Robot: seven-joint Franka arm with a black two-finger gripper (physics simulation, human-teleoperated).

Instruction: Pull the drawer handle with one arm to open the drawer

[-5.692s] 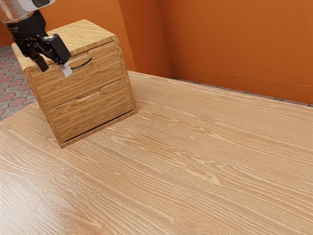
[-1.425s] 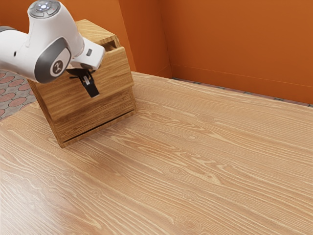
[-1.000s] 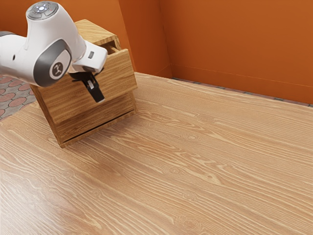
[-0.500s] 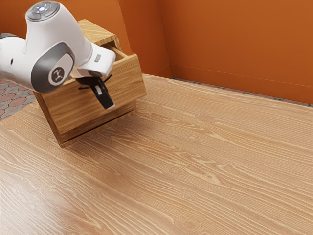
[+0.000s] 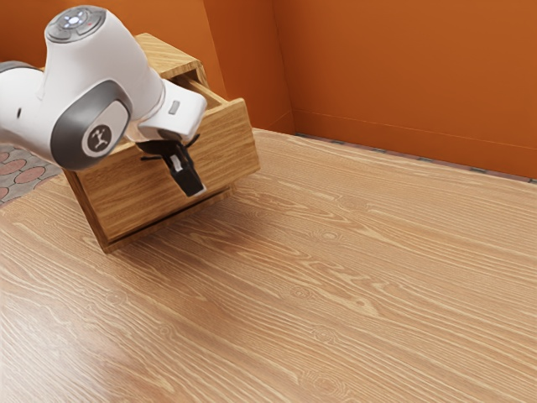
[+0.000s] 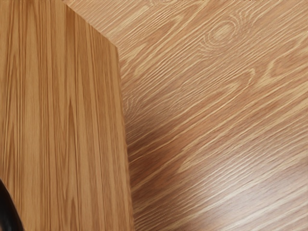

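Orange walls (image 5: 377, 67) are standing behind a big wooden counter (image 5: 336, 294). At the exterior view's left, a small wooden cabinet (image 5: 126, 201) is sitting on the counter, and its top drawer (image 5: 222, 143) is sticking out toward the exterior view's right. The black claw (image 5: 191, 180) is pressing together on the drawer handle (image 5: 195, 137), pinching it. The drawer is poking out farther than a moment ago, and the white arm (image 5: 92, 92) is moving with it. So the pull is working, and I think the drawer is opening well.
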